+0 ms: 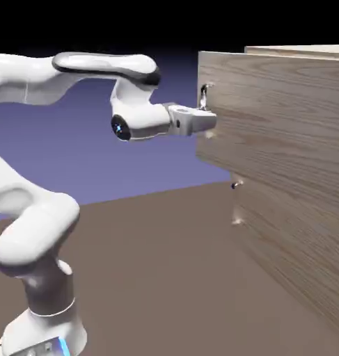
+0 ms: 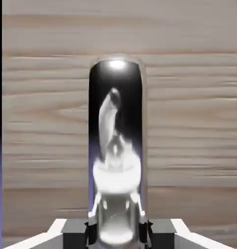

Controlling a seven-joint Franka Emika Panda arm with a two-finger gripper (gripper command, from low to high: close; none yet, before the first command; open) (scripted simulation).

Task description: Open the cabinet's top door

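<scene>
The cabinet (image 1: 297,229) of light wood grain fills the exterior view's right. Its top door (image 1: 276,115) carries a small dark-and-silver vertical handle (image 1: 204,96) near its left edge. My gripper (image 1: 210,124) reaches level to that edge and meets the handle's lower end. In the hand view the shiny handle (image 2: 115,146) stands large and upright against the door's wood (image 2: 188,121). My gripper (image 2: 117,234) is shut on the handle, and the grey fingertips (image 2: 76,232) press on either side of its base. The top door's left edge stands further left than the lower panel's.
The lower door panel (image 1: 290,250) has its own small handle (image 1: 234,185) below my hand. The brown floor (image 1: 158,278) stretches between the robot's base (image 1: 46,327) and the cabinet. The arm's elbow arches high at the upper left.
</scene>
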